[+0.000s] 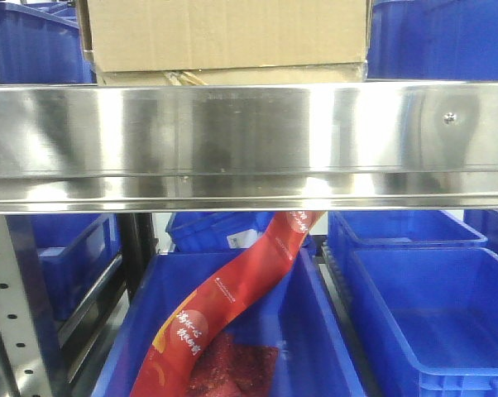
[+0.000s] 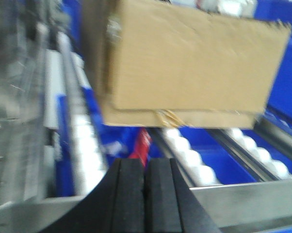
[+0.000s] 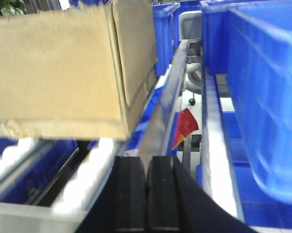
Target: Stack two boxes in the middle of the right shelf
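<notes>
Front view: the large brown cardboard box sits on the thin flat cardboard box, both on the shiny steel shelf. Left wrist view: the left tool is closed, empty. Right wrist view: the right tool likewise — a careless retreat could nudge the stack askew.

Two cardboard boxes, the large box on the flat box, and one red packet.

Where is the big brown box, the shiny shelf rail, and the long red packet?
large box [image 1: 228,33], front view, its front face.
shelf rail [image 1: 249,136], front view, middle of the shiny rail.
red packet [image 1: 232,298], front view, its middle.
</notes>
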